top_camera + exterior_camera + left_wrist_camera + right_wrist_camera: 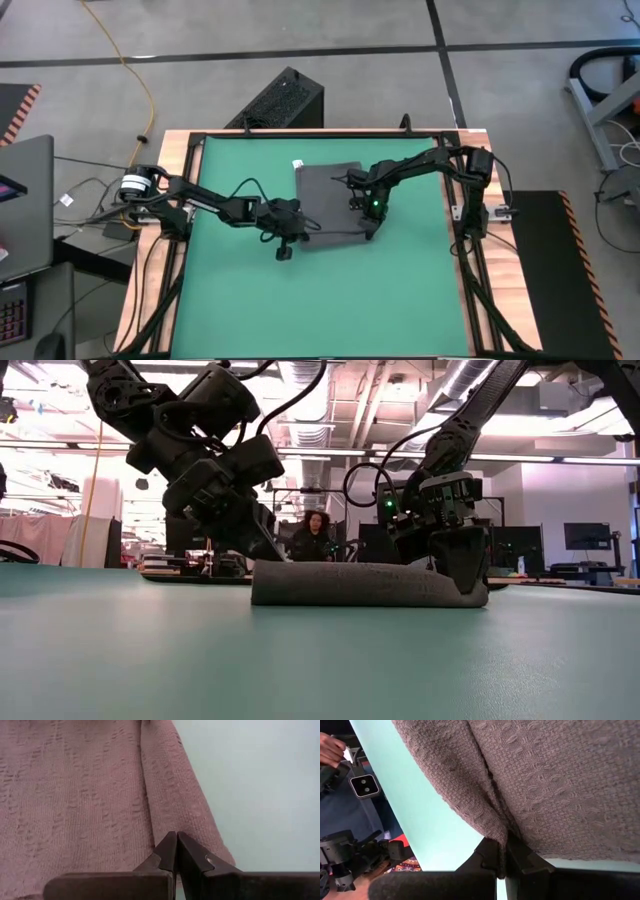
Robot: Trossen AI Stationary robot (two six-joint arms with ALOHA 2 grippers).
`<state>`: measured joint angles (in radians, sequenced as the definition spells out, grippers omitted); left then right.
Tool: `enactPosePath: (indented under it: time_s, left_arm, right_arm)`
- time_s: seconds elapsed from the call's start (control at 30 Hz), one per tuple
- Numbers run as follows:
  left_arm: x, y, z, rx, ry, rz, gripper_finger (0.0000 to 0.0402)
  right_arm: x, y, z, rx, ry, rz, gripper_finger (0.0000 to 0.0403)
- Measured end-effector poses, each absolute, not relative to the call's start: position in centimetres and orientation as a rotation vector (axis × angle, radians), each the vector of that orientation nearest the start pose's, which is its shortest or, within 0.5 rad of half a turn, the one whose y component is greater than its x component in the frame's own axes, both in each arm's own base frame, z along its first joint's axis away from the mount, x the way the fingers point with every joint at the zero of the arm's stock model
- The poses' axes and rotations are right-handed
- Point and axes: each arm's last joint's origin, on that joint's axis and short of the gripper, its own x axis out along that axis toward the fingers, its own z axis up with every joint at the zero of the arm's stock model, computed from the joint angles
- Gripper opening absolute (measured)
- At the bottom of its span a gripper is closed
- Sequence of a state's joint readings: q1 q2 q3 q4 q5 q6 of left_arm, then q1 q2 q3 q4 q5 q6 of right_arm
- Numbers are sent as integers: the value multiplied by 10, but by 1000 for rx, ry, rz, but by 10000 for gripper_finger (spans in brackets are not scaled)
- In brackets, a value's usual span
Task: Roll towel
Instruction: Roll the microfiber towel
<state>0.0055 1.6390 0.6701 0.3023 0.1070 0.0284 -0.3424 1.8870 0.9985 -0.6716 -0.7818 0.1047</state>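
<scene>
The flat green mat covers the table, and near its middle lies the dark charcoal-grey woven towel, its near edge already turned over into a low roll. The left gripper has its fingers pressed together over the roll's left end, while the right gripper pinches the rolled fold at the right end. Rolling looks just begun; next, both grippers should probably carry the fold evenly toward the far edge with its small white tag.
</scene>
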Motion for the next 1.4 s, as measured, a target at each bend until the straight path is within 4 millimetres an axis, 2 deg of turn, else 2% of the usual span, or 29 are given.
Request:
enactPosePath:
  time_s: [0.23, 0.57, 0.8, 1.03, 1.2, 1.4]
  left_arm:
    - [302, -1, 138, 13, 665, -101, 0]
    - [313, 0, 99, -113, 714, -89, 0]
    - [312, 1, 98, -152, 726, -104, 0]
    - [311, 1, 97, -169, 744, -113, 0]
    - [311, 1, 97, -169, 747, -113, 0]
    - [311, 1, 96, -170, 753, -113, 0]
  right_arm:
    - [293, -83, 114, 926, 1355, 280, 21]
    - [294, -83, 114, 938, 1355, 273, 32]
    - [292, -84, 117, 899, 1344, 300, 45]
    - [284, -96, 142, 737, 1275, 228, 72]
    - [277, -106, 159, 705, 1215, 195, 85]
    - [271, -115, 170, 645, 1158, 209, 87]
